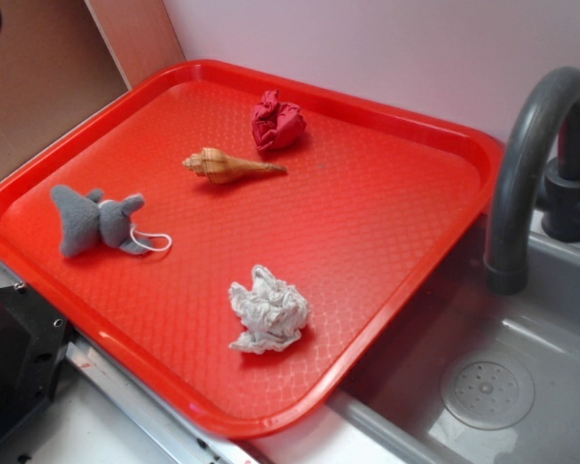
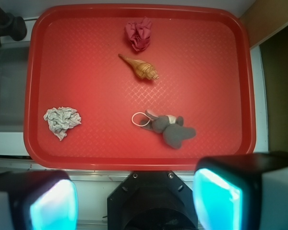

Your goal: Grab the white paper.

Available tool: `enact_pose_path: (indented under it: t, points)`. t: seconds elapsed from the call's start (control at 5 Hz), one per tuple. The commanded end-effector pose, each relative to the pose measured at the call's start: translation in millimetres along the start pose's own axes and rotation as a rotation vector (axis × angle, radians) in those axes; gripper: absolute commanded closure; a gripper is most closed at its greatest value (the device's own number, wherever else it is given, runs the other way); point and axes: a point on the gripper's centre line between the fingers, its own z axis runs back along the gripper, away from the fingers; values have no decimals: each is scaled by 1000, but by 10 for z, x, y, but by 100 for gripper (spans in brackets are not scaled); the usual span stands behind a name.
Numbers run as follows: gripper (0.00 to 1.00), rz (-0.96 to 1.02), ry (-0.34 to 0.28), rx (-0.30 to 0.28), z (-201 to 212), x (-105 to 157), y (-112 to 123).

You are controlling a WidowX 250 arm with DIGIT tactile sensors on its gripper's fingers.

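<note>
**White paper sitting alone near the tray's sink-side edge**

The white paper (image 1: 269, 310) is lying crumpled on the red tray (image 1: 387, 193), close to the short edge that is bordering the sink (image 1: 483, 387) and toward the tray's front corner. Nothing is touching it. In the wrist view the same wad (image 2: 61, 121) is showing near the tray's left edge, well apart from everything else.

Only parts of the gripper (image 2: 134, 201) are showing: two blurred fingers with glowing teal pads (image 2: 53, 203) are filling the bottom corners of the wrist view, cut off by the picture's edge. They are standing wide apart with nothing between them, hovering off the tray's near edge. The exterior view is catching just a bit of the gripper in its top left corner.

Four loose things are lying on the tray, one of each. Past the paper, a grey plush toy (image 1: 97, 219) with a white loop is resting near the long edge next to the robot's base. One tan spiral shell (image 1: 227, 165) is lying toward the far end, and one dark red wad (image 1: 275, 121) is sitting just beyond it, near the far edge. None of them are touching each other.

One grey tap (image 1: 532, 164) is arching beside the tray; its base and top are being cut off by the right edge of the exterior view. The sink's round drain is showing only faintly.
</note>
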Motion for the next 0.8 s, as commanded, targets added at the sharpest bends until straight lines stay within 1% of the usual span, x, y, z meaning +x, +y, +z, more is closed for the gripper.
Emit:
enact_pose_path:
  t: [0.0,0.2,0.4,0.6]
  points:
    - [0,0,0,0,0,0,0]
    - [0,-126,-26,24,-94,141,-215]
    - [0,-233,-108,22,-246,224,-527]
    - [0,-394,-130,6,-568,245,-985]
